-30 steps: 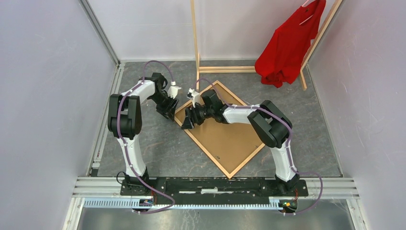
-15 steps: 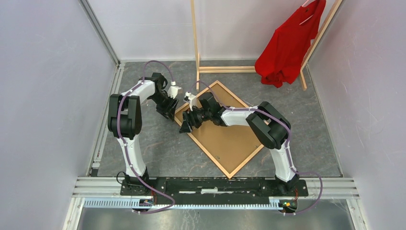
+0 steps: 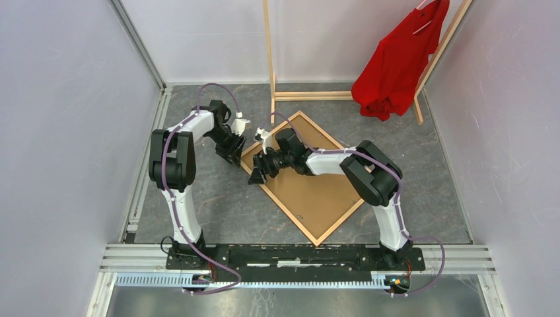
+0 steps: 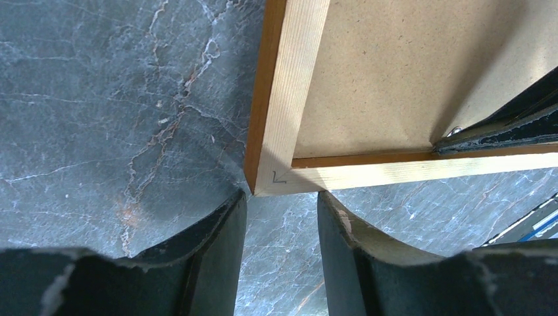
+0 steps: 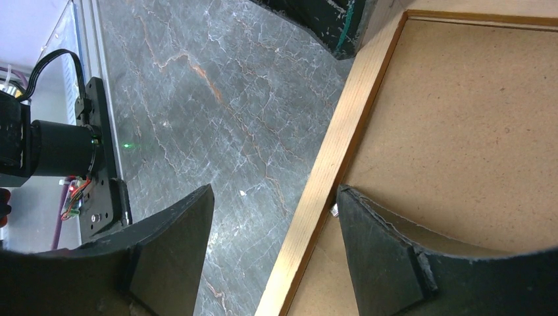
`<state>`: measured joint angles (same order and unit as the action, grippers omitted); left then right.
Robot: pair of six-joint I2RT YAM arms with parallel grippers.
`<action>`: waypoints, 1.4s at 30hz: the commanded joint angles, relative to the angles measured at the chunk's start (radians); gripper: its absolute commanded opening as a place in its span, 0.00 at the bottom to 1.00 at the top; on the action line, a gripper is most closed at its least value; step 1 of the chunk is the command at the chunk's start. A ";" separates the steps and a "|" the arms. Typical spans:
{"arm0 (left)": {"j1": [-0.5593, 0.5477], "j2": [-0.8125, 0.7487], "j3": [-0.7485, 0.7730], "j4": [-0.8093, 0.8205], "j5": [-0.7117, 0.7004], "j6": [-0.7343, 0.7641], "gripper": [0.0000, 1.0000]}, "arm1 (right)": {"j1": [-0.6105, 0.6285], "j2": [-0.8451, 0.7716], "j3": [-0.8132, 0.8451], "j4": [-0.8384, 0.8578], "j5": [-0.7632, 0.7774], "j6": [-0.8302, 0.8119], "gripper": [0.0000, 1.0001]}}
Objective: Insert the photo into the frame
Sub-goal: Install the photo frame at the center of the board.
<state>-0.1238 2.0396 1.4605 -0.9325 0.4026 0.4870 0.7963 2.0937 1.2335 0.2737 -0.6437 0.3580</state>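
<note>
Slid the right claw to straddle the left rail of the frame, jaws wide, gripping nothing. Kept the left claw half open just off the corner. Leaves the frame flat on the desk, backing in; photo unseen. Probably readies a lift.

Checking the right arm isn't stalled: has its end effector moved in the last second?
Yes. In the top view the right end effector has shifted slightly down against the unmoved frame, whose lower-left rail it now straddles.
</note>
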 commanded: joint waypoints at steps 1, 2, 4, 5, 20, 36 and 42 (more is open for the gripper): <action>0.001 0.047 0.016 0.080 0.000 0.007 0.51 | 0.009 -0.030 -0.016 -0.046 -0.008 -0.003 0.76; 0.001 0.047 0.015 0.080 0.000 0.007 0.51 | 0.007 -0.039 -0.004 -0.046 0.001 -0.004 0.78; 0.000 0.044 0.014 0.080 -0.002 0.007 0.51 | -0.001 -0.065 0.017 -0.050 0.025 -0.003 0.82; 0.001 0.042 0.011 0.078 -0.001 0.009 0.51 | -0.008 -0.078 0.022 -0.049 0.028 0.001 0.82; 0.001 0.025 -0.001 0.073 0.005 0.024 0.52 | -0.157 -0.592 -0.606 -0.131 0.051 -0.027 0.85; -0.001 0.028 0.013 0.072 0.011 0.015 0.52 | -0.043 -0.722 -0.721 -0.251 0.020 -0.104 0.81; -0.003 0.021 0.000 0.072 0.008 0.015 0.52 | -0.018 -0.702 -0.707 -0.243 0.017 -0.110 0.81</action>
<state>-0.1238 2.0415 1.4631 -0.9363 0.4034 0.4870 0.7616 1.3853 0.5327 0.0433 -0.6178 0.2695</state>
